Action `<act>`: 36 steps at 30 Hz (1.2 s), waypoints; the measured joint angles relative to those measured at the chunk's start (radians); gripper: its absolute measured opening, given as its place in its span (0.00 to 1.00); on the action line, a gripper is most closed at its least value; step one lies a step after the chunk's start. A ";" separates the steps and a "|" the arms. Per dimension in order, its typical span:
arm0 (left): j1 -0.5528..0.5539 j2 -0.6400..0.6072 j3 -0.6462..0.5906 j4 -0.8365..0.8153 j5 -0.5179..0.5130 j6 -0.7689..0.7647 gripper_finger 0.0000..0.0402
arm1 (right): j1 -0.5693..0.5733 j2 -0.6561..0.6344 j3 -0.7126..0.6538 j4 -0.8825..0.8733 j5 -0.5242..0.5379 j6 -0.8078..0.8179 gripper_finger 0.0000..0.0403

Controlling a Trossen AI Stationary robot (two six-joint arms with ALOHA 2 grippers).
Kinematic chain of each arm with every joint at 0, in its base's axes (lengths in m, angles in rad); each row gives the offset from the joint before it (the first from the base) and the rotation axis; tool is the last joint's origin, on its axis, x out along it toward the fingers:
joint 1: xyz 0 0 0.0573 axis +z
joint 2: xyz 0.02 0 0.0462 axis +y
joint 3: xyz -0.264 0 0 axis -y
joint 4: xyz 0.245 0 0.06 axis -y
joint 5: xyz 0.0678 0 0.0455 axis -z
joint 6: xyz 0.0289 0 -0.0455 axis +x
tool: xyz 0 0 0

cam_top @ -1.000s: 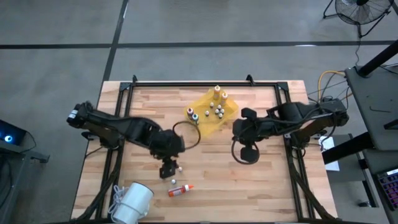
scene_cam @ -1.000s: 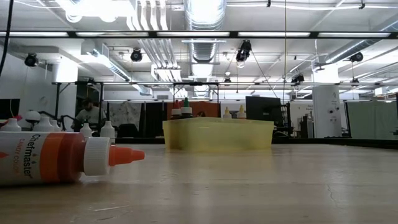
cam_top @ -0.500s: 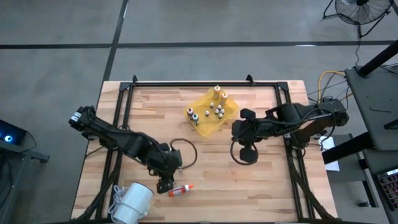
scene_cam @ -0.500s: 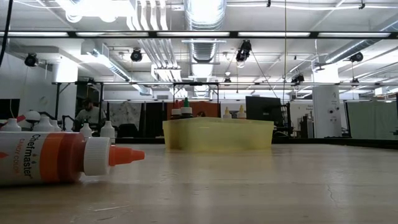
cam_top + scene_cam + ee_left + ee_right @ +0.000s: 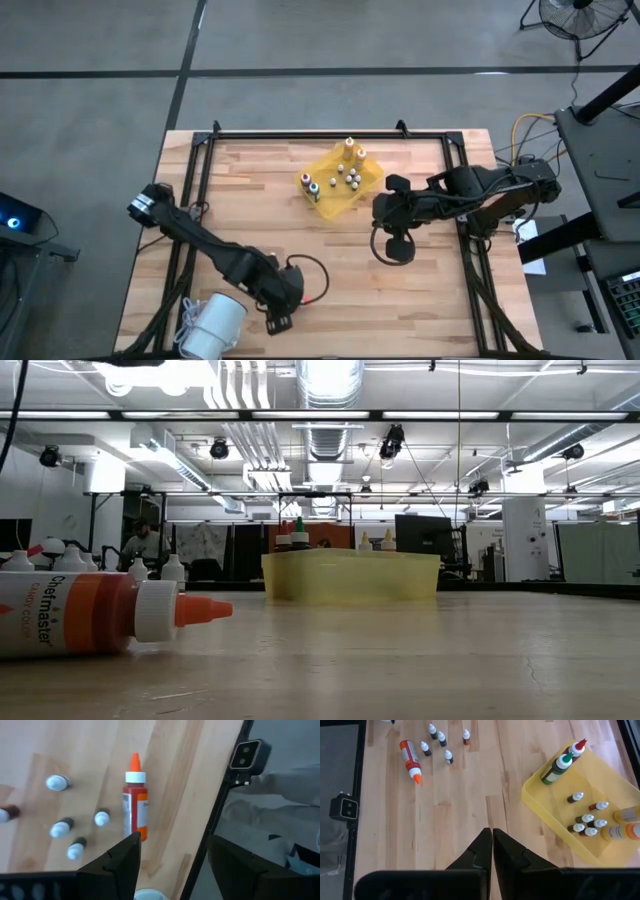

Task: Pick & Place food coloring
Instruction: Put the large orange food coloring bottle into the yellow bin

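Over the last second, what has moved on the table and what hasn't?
The left gripper swung toward the table's near edge, open, arriving over the lying orange-capped food coloring bottle, holding nothing. The right gripper stayed shut in place; the bottle and yellow plastic tray did not move.

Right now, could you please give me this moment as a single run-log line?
left gripper: open, above lying orange bottle | right gripper: shut, waiting beside yellow tray | bottle: not yet picked

Yellow tray [image 5: 366, 178] on wooden table [image 5: 440, 290] (far side); white roll [image 5: 211, 328] near corner.
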 joint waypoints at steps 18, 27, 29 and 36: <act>-0.013 0.113 0.000 0.037 -0.009 -0.065 0.49 | 0.000 0.000 0.000 0.000 0.002 -0.035 0.02; -0.012 0.114 0.000 0.037 -0.041 -0.078 0.49 | 0.000 0.000 0.000 0.000 0.006 -0.044 0.02; -0.012 0.114 0.000 0.038 -0.041 -0.078 0.49 | 0.000 0.000 0.000 0.000 0.006 -0.047 0.02; -0.012 0.114 -0.002 0.038 -0.042 -0.078 0.61 | 0.000 0.000 0.000 0.000 0.006 -0.049 0.02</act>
